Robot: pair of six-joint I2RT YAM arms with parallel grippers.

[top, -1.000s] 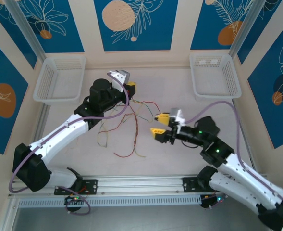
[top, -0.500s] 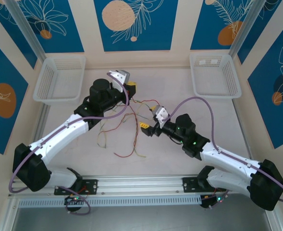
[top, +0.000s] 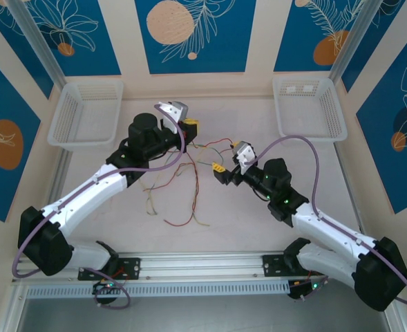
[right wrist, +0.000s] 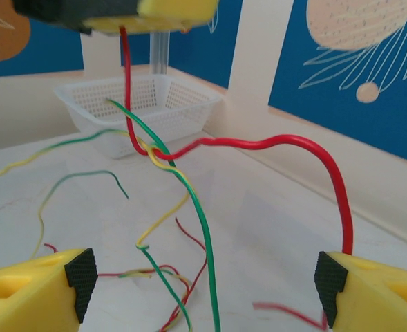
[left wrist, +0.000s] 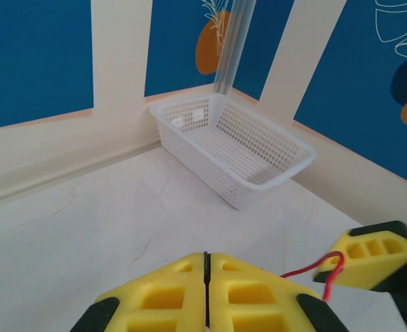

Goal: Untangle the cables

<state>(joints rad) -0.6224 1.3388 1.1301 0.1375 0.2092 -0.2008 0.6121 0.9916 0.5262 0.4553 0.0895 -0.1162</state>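
Top view: bench [top: 258, 221] is pale and stone-look with faint veining. An aluminium rail [top: 203, 263] runs along its 6 o'clock edge and carries both arm bases. The walls are blue panels [top: 189, 34] with white leaf line-art and orange discs, split by cream strips. Two white mesh baskets sit at the far corners: left basket [top: 59, 117] at 11 o'clock, right basket [top: 338, 114] at 1 o'clock. The cables [top: 189, 169] are a loose tangle of red and yellow-green strands mid-bench, trailing toward 6 o'clock. At 12 o'clock of the tangle is the left claw [top: 188, 124]. Its fingers are pressed together with no gap in its wrist view, pinching a red cable [right wrist: 258, 143] that hangs from its tips. That strand drops, meets the others at a small knot [right wrist: 155, 153], then arcs over to one finger of the right claw [top: 231, 158] and touches it. The right claw sits at 3 o'clock of the tangle, lifted off the bench, with its jaws spread wide. A green cable [right wrist: 203, 228] passes through the gap, not gripped.
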